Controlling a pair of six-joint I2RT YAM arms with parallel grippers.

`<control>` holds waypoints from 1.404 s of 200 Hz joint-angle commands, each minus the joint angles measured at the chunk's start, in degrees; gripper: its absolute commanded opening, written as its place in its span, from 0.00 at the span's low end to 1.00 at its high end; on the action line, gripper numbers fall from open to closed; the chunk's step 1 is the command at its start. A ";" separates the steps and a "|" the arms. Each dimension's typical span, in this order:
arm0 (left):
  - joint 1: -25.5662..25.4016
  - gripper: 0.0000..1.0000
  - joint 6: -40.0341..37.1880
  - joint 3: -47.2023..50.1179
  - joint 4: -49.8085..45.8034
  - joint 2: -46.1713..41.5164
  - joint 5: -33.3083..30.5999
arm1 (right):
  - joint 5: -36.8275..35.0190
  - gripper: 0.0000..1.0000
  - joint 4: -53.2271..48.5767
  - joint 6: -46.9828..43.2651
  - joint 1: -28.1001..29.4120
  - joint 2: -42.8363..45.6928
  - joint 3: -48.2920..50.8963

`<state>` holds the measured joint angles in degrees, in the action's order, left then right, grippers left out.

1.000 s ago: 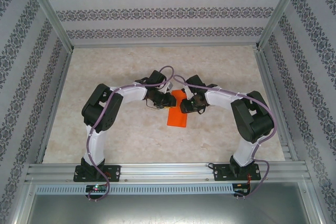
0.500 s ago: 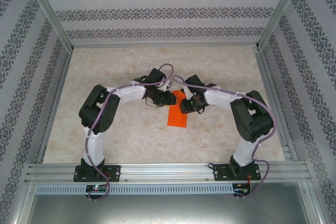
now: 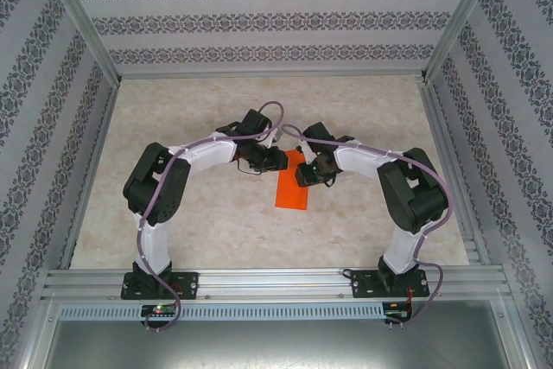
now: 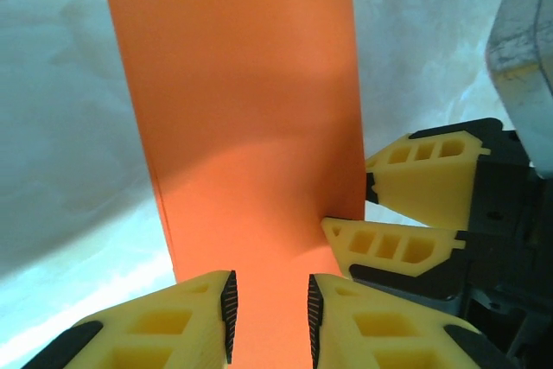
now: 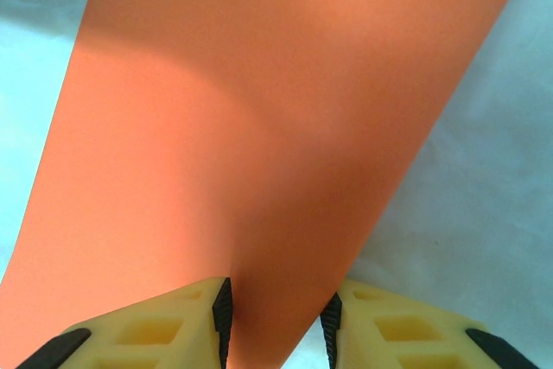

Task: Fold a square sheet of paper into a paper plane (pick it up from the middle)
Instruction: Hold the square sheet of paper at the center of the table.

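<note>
The square sheet of paper (image 3: 292,187) is bright orange and lies on the table folded into a narrow rectangle, layered edges showing along its left side (image 4: 251,118). A paper plane is out of view. My left gripper (image 3: 278,160) hovers at the sheet's far left corner, its jaws (image 4: 269,317) open with the paper lying flat beneath the gap. My right gripper (image 3: 304,174) stands at the far right edge, open, its jaws (image 5: 275,321) straddling the paper (image 5: 276,127). The right gripper's yellow fingers (image 4: 406,244) touch the sheet's right edge in the left wrist view.
The table (image 3: 207,110) is pale marble-patterned, walled by patterned panels and an aluminium frame (image 3: 276,283) at the near edge. Both arms arch inward and meet at the middle, their grippers close together.
The left arm's elbow has swung outward to the left and its gripper has risen higher above the paper. The right arm and the paper have stayed put.
</note>
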<state>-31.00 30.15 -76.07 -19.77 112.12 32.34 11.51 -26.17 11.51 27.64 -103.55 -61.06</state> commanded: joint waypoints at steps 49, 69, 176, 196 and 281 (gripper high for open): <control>1.03 0.31 -0.84 1.45 -1.68 -3.11 -2.32 | -1.51 0.36 -2.15 -1.44 0.93 -2.60 -1.15; 1.03 0.31 -0.76 1.50 -1.42 -3.13 -2.08 | -1.44 0.37 -2.04 -1.39 0.97 -2.82 -1.08; 0.72 0.31 1.21 0.95 2.07 -0.17 1.82 | -1.32 0.38 -1.09 -0.44 1.19 -3.15 -0.75; 0.34 0.31 1.81 0.93 2.92 0.71 2.37 | -1.05 0.38 -0.89 -0.34 1.20 -3.24 -0.69; -1.41 0.30 2.45 0.50 4.12 3.46 3.38 | -1.19 0.38 -1.15 -0.26 1.10 -3.15 -0.46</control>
<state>-31.31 32.01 -75.26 -17.17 114.32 34.37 11.18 -27.11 11.55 28.27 -104.27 -62.00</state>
